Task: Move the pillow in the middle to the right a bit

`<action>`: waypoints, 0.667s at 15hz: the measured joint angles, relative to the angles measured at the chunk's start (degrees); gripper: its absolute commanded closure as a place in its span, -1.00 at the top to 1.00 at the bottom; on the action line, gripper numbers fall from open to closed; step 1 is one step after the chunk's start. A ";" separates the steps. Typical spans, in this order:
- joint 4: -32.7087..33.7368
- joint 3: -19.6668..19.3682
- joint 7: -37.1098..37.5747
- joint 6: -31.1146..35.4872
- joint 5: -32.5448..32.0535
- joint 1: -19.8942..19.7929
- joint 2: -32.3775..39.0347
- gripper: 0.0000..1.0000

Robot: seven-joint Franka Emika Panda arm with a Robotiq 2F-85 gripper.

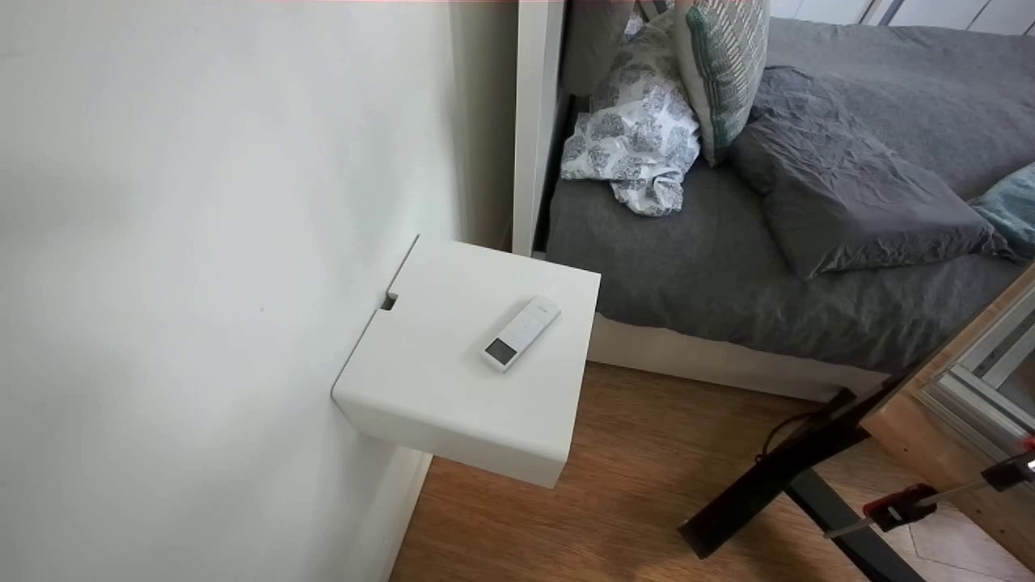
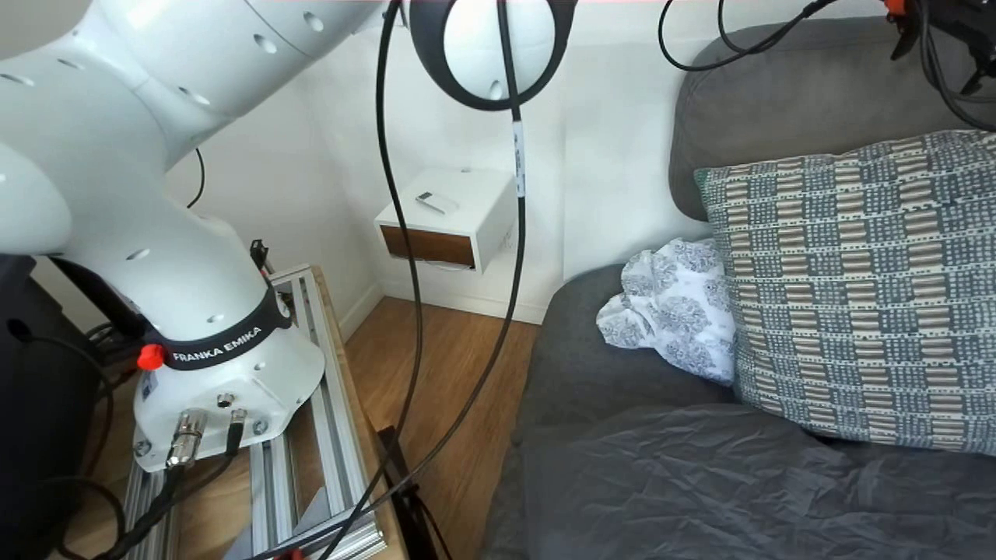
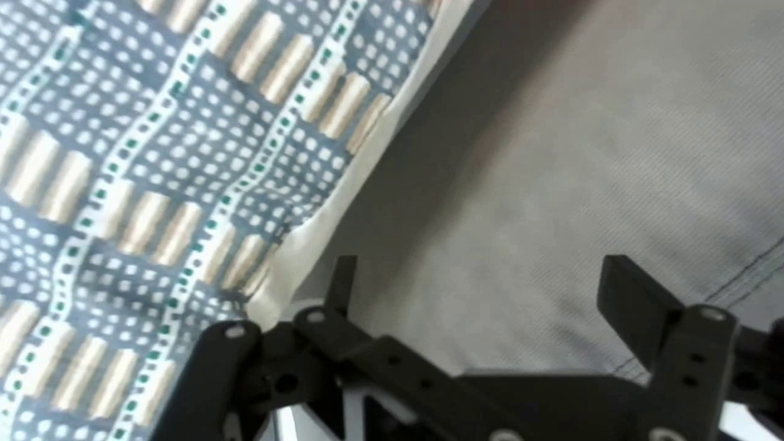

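A patterned pillow [image 2: 848,295] in grey-blue, beige and white leans upright against the grey backrest cushion [image 2: 786,93]. It also shows at the top in an exterior view [image 1: 722,73], cut off, and it fills the left of the wrist view [image 3: 153,177]. My gripper [image 3: 480,263] is open, with nothing between its fingers. Its left finger is beside the pillow's pale edge; I cannot tell if they touch. The grey cushion lies beyond the fingers. In an exterior view the gripper [image 2: 938,66] is above the pillow's top edge, partly cut off by the frame.
A crumpled white floral cloth [image 2: 677,307] lies beside the pillow on the bed. A flat dark grey pillow [image 1: 857,186] lies in front. A white wall shelf [image 1: 453,388] holds a remote [image 1: 521,333]. Black cables [image 2: 517,257] hang from the arm.
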 measured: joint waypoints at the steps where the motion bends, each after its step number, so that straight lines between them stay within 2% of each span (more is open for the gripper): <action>1: 0.00 -1.56 1.64 -1.49 -1.36 0.42 -0.50 1.00; 5: 2.92 -7.56 4.48 -14.49 -5.31 1.95 -0.90 1.00; 10: 1.95 -12.88 2.44 -23.39 -11.45 2.23 -1.04 1.00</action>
